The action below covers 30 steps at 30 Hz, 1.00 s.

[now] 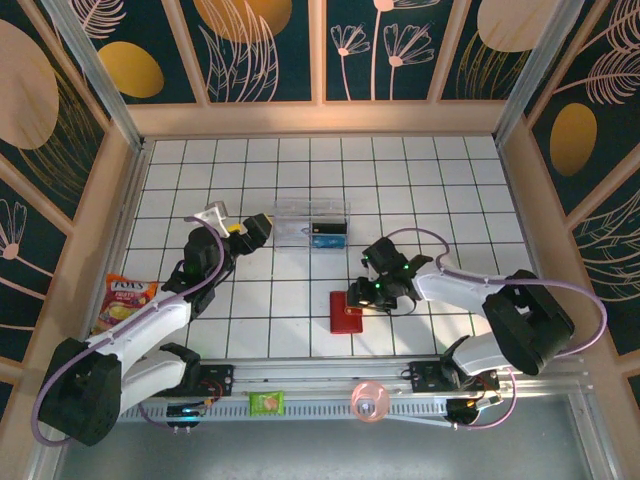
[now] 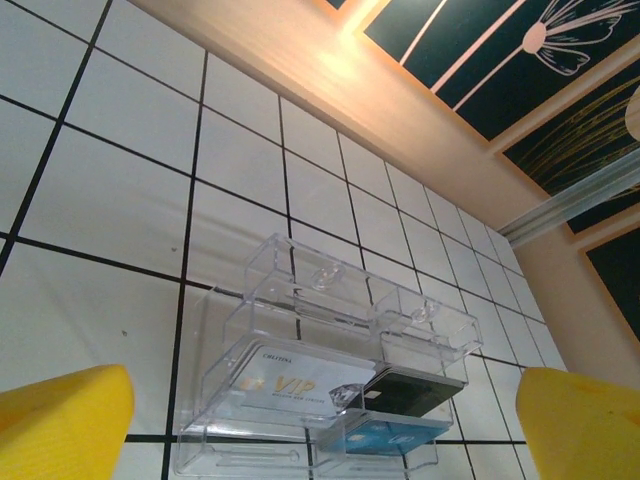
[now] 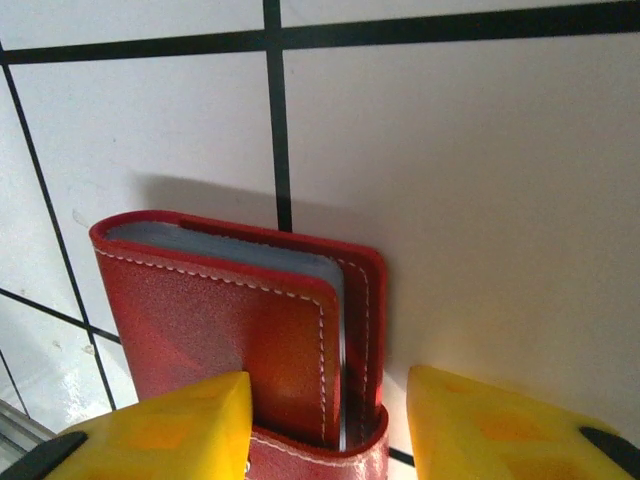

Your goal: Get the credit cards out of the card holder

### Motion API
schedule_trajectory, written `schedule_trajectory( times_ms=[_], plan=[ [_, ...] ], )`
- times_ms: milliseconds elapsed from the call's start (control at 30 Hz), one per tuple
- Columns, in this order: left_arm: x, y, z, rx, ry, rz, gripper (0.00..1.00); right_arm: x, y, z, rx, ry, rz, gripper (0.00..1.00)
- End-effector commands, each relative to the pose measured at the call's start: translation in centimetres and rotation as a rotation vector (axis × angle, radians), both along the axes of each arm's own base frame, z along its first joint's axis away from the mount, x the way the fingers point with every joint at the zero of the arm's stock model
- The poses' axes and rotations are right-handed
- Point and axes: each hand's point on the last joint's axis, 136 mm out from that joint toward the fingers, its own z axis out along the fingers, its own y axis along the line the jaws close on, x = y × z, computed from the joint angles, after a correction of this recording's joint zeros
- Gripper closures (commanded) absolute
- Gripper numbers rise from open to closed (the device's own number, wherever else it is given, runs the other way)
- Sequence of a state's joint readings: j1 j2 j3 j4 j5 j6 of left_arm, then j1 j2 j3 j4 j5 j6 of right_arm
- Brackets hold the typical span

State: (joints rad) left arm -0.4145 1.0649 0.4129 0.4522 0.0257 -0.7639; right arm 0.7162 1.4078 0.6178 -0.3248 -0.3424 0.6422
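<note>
The red card holder [image 1: 347, 312] lies closed on the white tiled table in front of the right arm. In the right wrist view the card holder [image 3: 250, 320] shows white stitching and grey-blue sleeve edges under its cover. My right gripper [image 3: 325, 440] [image 1: 372, 291] is open and straddles its right edge, toward the back corner, with a gap to the right finger [image 3: 500, 430]. My left gripper [image 1: 255, 232] [image 2: 320, 440] is open and empty, just left of a clear plastic box [image 2: 330, 370]. That box holds a white VIP card [image 2: 290, 385], a black card [image 2: 415, 392] and a blue card [image 2: 390, 435].
The clear plastic box [image 1: 312, 222] sits mid-table, behind the card holder. A snack packet [image 1: 125, 300] lies by the left wall. A green packet [image 1: 266, 402] and a pink round object [image 1: 368, 400] rest on the front rail. Wooden walls enclose the table.
</note>
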Motion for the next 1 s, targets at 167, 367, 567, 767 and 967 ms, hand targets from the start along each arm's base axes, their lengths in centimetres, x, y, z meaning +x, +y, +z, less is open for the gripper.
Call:
schedule_trajectory(
  times_ms=[167,367,567,767,967],
  plan=[
    [-0.6,-1.6,-0.7,0.032,0.037,-0.111,0.07,0.6,0.6,-0.4,0.002,-0.031,0.05,0.72],
    [-1.1,-3.5,-1.9,0.014,0.09,-0.221,0.13,1.4,1.7,0.8,0.061,-0.11,0.105,1.0],
    [-2.0,-5.4,-2.9,-0.026,0.128,-0.335,0.17,3.6,3.7,4.1,0.145,-0.253,0.156,1.0],
    [-2.9,-6.4,-2.8,-0.065,0.13,-0.406,0.17,5.4,5.3,6.8,0.199,-0.336,0.182,1.0],
    [-3.0,-6.3,-3.4,-0.071,0.144,-0.403,0.17,6.2,5.1,4.7,0.144,-0.299,0.142,1.0]
  ],
)
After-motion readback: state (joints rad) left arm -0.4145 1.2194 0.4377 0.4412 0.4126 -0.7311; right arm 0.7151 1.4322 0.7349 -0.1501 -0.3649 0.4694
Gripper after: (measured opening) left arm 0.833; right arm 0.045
